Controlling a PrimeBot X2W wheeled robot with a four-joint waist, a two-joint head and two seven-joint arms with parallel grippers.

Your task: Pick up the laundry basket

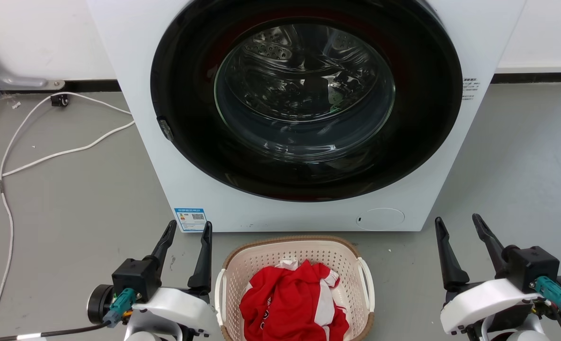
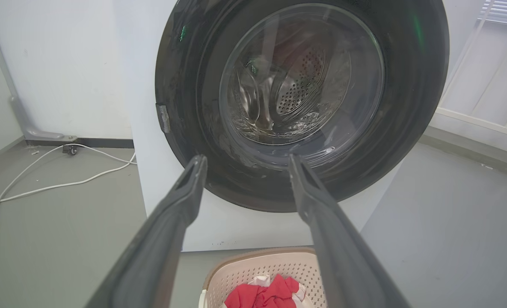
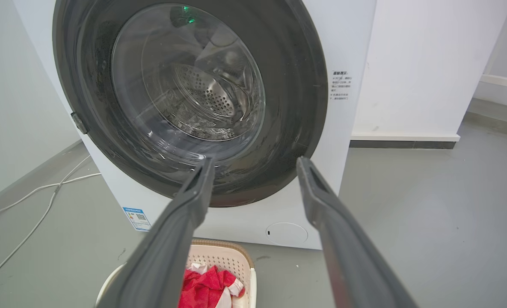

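The task is at its beginning: the laundry basket (image 1: pixel 280 258) is not yet gripped. It stands on the grey floor (image 1: pixel 72 213), directly in front of the washing machine (image 1: pixel 147 142), between the two arms at the lower middle of the head view. Its far rim is near the front of the machine, and I cannot tell if they touch. Red and white clothes (image 1: pixel 292 303) lie inside it.

The left gripper (image 1: pixel 190 227) has its two fingers spread well apart and holds nothing. It is just beside the white left handle (image 1: pixel 220 289). The right gripper (image 1: pixel 457 220) is also wide open and empty, but it is well apart from the right handle (image 1: pixel 369 284). Both point toward the machine, not down to the basket.

I judge that the next move needs both arms to turn inward and go lower, so that each pair of fingers comes around its own handle before closing. The right arm has the longer way. After that the lift should be even on both sides, or the basket can tip.

The machine door (image 1: pixel 304 90) is closed. The machine leaves little room behind the basket, so the approach is better from the sides. A white cable (image 1: pixel 48 156) lies on the floor far to the left and is not in the way.
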